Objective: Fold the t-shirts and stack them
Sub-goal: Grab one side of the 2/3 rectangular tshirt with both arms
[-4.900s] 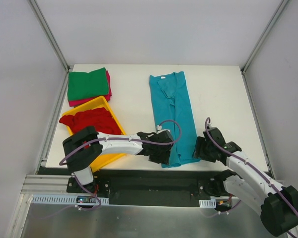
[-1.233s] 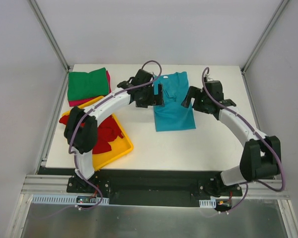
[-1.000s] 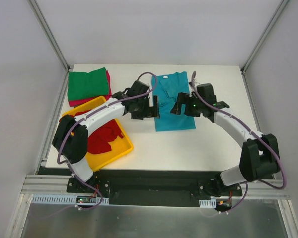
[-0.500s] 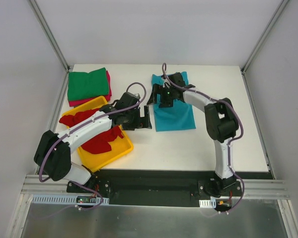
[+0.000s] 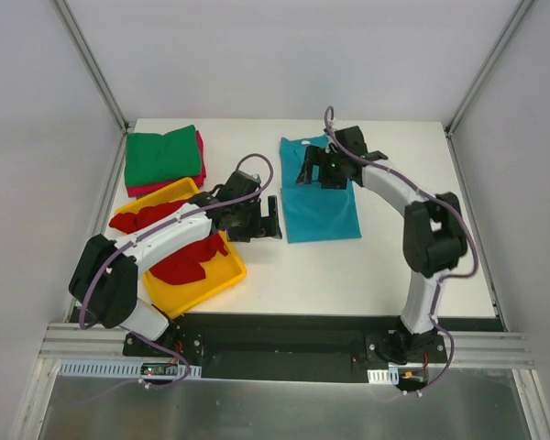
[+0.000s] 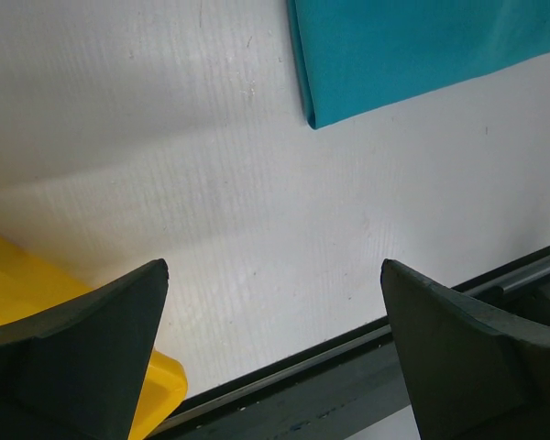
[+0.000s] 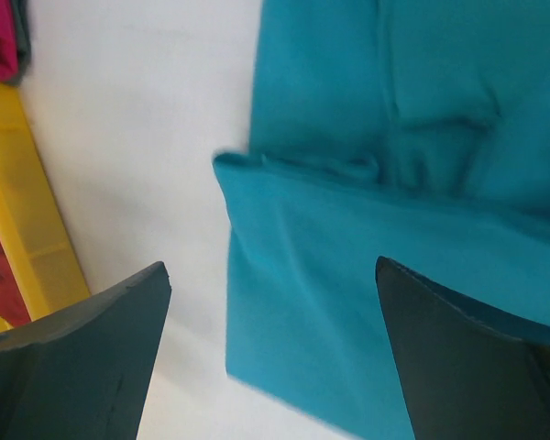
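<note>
A teal-blue t-shirt [image 5: 321, 206] lies folded in half at the table's middle. My right gripper [image 5: 315, 171] hovers open over its far half; in the right wrist view [image 7: 270, 266] the teal cloth [image 7: 394, 229] lies below with nothing between the fingers. My left gripper [image 5: 271, 218] stands open just left of the shirt, over bare table [image 6: 273, 266], with the shirt's corner [image 6: 412, 46] ahead of it. A green t-shirt [image 5: 162, 158] lies folded on a magenta-pink one [image 5: 201, 149] at the far left. Red t-shirts [image 5: 179, 246] lie crumpled in the tray.
The yellow tray [image 5: 222, 275] sits at the near left, close behind my left gripper; its rim shows in both wrist views [image 6: 18, 275] [image 7: 27, 211]. The table's near edge [image 6: 367, 339] runs just below the left fingers.
The long teal shirt has been folded in half. In the last second my left gripper drew back off it toward the tray; the right one swung in over its far half.
</note>
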`<state>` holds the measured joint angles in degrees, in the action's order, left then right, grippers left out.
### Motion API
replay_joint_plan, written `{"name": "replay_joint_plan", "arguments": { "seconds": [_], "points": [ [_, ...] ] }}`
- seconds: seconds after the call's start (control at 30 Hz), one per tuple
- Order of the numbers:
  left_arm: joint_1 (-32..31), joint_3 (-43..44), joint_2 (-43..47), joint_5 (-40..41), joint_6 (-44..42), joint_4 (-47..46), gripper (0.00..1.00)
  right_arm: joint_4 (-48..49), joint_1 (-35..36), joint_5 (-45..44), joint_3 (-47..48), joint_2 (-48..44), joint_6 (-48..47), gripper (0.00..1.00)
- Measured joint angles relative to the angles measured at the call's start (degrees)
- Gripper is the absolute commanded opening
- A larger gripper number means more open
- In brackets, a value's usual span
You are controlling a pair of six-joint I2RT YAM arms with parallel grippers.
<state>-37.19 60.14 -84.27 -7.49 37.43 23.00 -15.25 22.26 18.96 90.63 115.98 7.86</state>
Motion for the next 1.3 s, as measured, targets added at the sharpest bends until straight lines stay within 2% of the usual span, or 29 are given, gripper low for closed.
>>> {"name": "replay_joint_plan", "arguments": {
  "seconds": [0.07,0.23,0.33,0.47,0.67,1.07,1.13,1.23,1.3],
  "points": [
    [-0.2,1.0,-1.7,0.0,0.3,-0.1,0.99,-0.7,-0.7,-2.6,-7.1,-7.5,-0.9,0.96],
    [-0.7,5.5,-8.0,-1.5,1.1,-1.3,0.76,-0.4,-5.7,-7.1,-25.5,-28.5,-2.1,0.96],
    [-0.9,7.4,-11.8,-2.0,1.5,-1.9,0.70,0.1,-11.3,-6.5,-34.4,-35.3,-1.9,0.98],
    [-1.1,10.0,-17.4,-2.9,2.0,-2.2,0.60,-0.4,-15.6,-5.1,-40.7,-34.1,-1.2,0.96],
    [-1.1,14.7,-25.3,-4.4,2.4,-2.8,0.47,-0.6,-16.0,-1.5,-41.4,-28.3,-0.2,0.93],
    [-1.8,16.9,-29.8,-6.2,2.7,-3.3,0.29,0.1,-16.9,-1.1,-41.5,-26.3,2.0,0.79],
    [-2.0,16.9,-30.0,-6.3,2.7,-3.4,0.23,0.1,-16.9,-1.1,-41.5,-26.2,2.2,0.76],
    [-2.3,17.4,-30.6,-6.8,2.9,-3.4,0.00,0.4,-16.9,-1.0,-41.5,-26.2,2.5,0.72],
    [-2.5,17.7,-31.3,-7.1,3.3,-3.6,0.00,0.7,-16.9,-0.9,-41.5,-26.1,2.6,0.68]
  ]
}}
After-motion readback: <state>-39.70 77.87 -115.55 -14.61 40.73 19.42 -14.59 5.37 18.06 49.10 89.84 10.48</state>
